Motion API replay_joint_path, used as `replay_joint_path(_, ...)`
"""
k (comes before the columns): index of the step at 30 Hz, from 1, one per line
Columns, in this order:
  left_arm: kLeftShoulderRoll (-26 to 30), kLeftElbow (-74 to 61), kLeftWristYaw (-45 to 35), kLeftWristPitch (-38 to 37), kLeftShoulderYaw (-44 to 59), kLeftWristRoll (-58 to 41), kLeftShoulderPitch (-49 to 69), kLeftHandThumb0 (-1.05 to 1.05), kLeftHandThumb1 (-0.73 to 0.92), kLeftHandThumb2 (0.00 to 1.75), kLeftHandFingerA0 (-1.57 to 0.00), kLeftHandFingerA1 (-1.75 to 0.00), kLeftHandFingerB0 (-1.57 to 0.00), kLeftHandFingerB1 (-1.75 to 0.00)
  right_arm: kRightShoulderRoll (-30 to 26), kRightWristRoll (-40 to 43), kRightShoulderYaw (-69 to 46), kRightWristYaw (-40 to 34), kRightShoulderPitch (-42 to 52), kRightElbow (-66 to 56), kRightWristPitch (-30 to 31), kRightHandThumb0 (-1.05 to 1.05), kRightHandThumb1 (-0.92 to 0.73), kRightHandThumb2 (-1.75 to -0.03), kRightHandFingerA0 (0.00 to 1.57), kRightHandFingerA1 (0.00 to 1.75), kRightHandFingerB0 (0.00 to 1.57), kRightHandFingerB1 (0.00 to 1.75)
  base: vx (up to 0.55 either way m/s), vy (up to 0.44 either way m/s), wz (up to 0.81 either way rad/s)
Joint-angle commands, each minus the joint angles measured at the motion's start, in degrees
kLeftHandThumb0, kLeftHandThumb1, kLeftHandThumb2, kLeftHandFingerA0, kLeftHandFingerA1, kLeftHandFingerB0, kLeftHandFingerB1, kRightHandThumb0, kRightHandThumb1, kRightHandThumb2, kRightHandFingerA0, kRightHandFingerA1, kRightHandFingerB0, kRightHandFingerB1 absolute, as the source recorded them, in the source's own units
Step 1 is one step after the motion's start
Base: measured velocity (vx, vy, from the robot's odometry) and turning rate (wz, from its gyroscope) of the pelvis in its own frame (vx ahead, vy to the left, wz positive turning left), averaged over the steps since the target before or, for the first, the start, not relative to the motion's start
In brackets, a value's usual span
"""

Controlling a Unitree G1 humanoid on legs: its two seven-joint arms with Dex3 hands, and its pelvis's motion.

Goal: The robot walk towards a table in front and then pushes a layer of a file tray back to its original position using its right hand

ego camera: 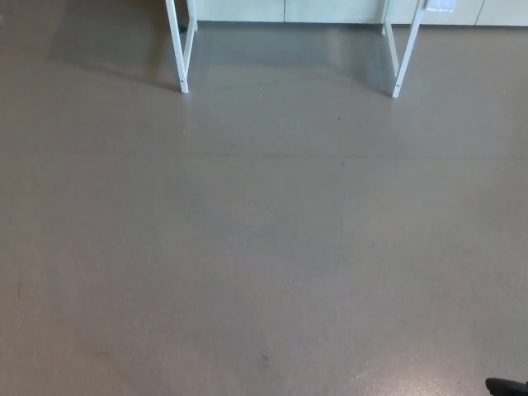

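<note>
Far from the counter, only floor ahead

The white counter legs stand far off across the grey floor. No file tray shows yet, and of my hands only the tip of the right one shows, so I cannot tell how they are. Best to walk straight, aiming between the legs.

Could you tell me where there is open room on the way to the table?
The grey floor lies bare up to the white table legs, and between them. The tip of my right hand shows at the bottom right corner. Nothing is crowded.
</note>
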Motion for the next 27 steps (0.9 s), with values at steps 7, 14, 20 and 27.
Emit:
replay_joint_path(7, 1.6, 2.05, -6.4, -3.32, 1.89, -4.01, 1.03, -0.14, 0.47, 0.55, -0.49, -0.44, -0.48, -0.42, -0.25, 0.96, -0.24, 0.45, 1.42, 0.54, -5.02, -0.17, -0.56, -0.56, 0.68, 0.48, 0.5, 0.43, 0.04, -0.003, 0.04)
replay_joint_path(14, 1.66, 2.48, -6.17, -3.39, 1.83, -4.16, 1.42, -0.14, 0.47, 0.55, -0.51, -0.44, -0.49, -0.42, -0.58, 0.55, 0.1, 0.11, 1.49, 1.3, -5.87, -0.18, -0.55, -0.55, 0.68, 0.49, 0.5, 0.44, -0.03, 0.008, 0.09)
replay_joint_path(20, 1.64, 1.5, -6.47, -3.84, 1.76, -4.42, 2.54, -0.15, 0.47, 0.56, -0.49, -0.45, -0.48, -0.42, -0.53, 0.23, 0.55, -0.08, 1.19, 1.93, -5.77, -0.16, -0.57, -0.56, 0.65, 0.48, 0.48, 0.44, 0.11, 0.272, -0.2)
replay_joint_path(27, 1.67, 1.44, -6.63, -3.25, 2.11, -5.2, 3.21, -0.14, 0.45, 0.55, -0.53, -0.46, -0.47, -0.43, -0.52, -0.47, 1.19, -0.53, 1.1, 2.47, -5.97, -0.18, -0.57, -0.56, 0.67, 0.48, 0.5, 0.43, 0.2, 0.241, -0.02)
